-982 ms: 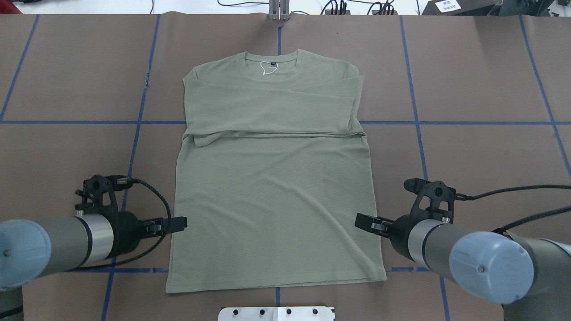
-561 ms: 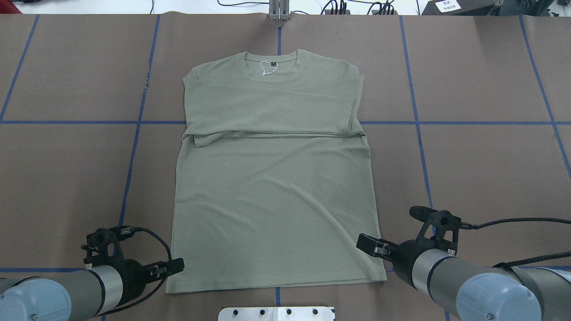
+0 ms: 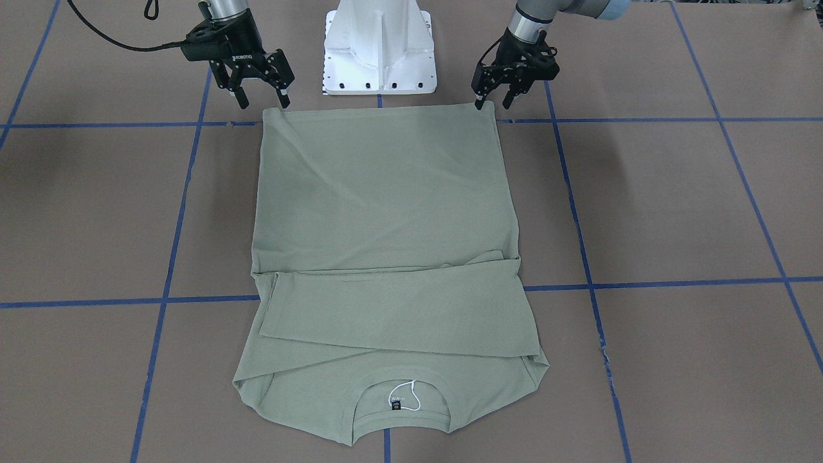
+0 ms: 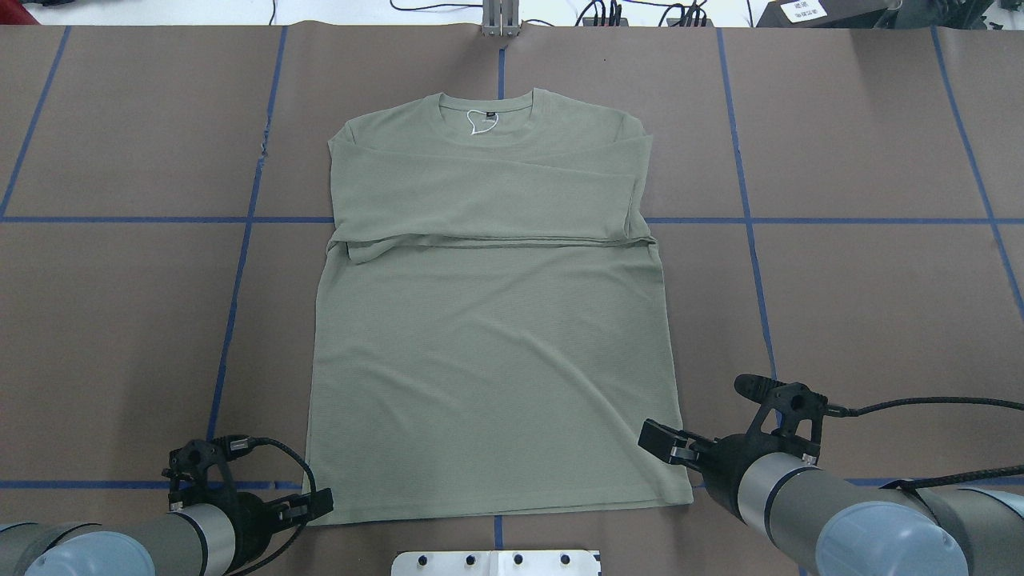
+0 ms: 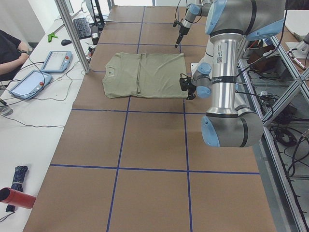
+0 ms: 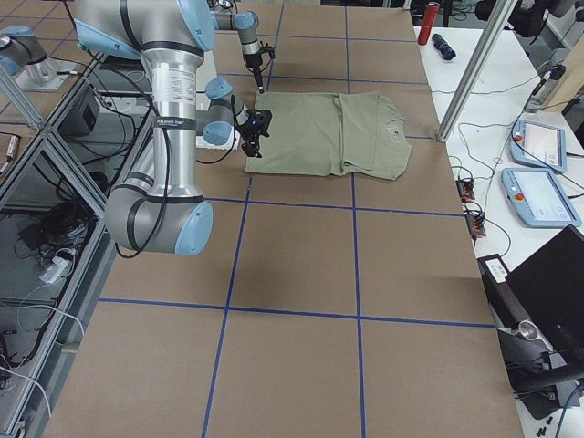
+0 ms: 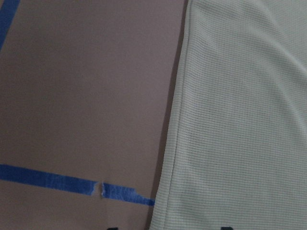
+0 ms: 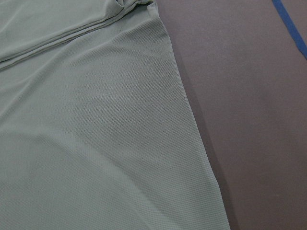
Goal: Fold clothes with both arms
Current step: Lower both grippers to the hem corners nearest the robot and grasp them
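Shirt (image 4: 488,360), sage-green and long-sleeved, lies flat on the brown desk (image 4: 880,120), in the middle of a grid of blue tape lines. Its collar points away from the robot, with a white string loop (image 4: 482,121) showing inside the neck. Both sleeves are folded across the chest, one over the other, making a band between the shoulders and the lower body. A few shallow diagonal creases run over that lower part. The hem lies nearest the white pedestal base (image 3: 379,45).

The left gripper (image 3: 492,103) hangs at the hem corner on the robot's left, pointing down with a modest gap between its fingers and nothing held. Its wrist camera shows two dark fingertips at the bottom of the view, one over the cloth and one over the bare desk, with the shirt's side edge between them and a strip of blue tape (image 7: 48,177) just beside it. Whether a fingertip touches the cloth, I cannot tell.

The right gripper (image 3: 263,101) sits at the opposite hem corner, spread wide and empty, its tips well above the corner.
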Robot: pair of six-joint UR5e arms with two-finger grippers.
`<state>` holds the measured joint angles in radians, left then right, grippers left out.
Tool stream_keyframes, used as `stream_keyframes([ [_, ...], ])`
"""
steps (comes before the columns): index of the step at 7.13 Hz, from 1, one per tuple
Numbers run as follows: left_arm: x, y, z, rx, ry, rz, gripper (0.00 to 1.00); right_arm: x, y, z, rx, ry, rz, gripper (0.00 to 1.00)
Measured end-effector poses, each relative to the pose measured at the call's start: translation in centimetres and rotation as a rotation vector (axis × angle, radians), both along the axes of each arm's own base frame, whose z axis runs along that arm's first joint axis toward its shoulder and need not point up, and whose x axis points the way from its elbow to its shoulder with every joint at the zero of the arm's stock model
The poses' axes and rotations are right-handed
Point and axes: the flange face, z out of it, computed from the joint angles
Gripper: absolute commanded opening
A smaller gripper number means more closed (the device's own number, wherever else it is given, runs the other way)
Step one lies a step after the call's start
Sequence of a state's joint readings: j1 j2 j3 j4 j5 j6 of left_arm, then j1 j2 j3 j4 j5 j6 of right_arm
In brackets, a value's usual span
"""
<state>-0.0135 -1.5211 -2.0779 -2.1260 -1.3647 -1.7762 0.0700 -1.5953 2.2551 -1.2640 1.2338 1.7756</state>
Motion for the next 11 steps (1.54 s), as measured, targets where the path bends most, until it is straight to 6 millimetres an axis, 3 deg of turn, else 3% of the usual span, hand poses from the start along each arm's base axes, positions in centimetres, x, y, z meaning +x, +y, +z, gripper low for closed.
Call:
stream_keyframes([
  [6, 1.08, 0.31, -0.36, 0.001, 0.002, 0.013, 0.67, -0.11, 0.11, -0.02, 0.002, 0.000, 0.001, 1.00],
  [9, 1.12, 0.39, -0.37, 0.003, 0.001, 0.017, 0.38, -0.11, 0.12, -0.02, 0.002, 0.000, 0.001, 1.00],
  [11, 1.16, 0.53, -0.30, 0.002, -0.001, 0.019, 0.33, -0.17, 0.16, 0.04, 0.002, 0.001, 0.000, 1.00],
])
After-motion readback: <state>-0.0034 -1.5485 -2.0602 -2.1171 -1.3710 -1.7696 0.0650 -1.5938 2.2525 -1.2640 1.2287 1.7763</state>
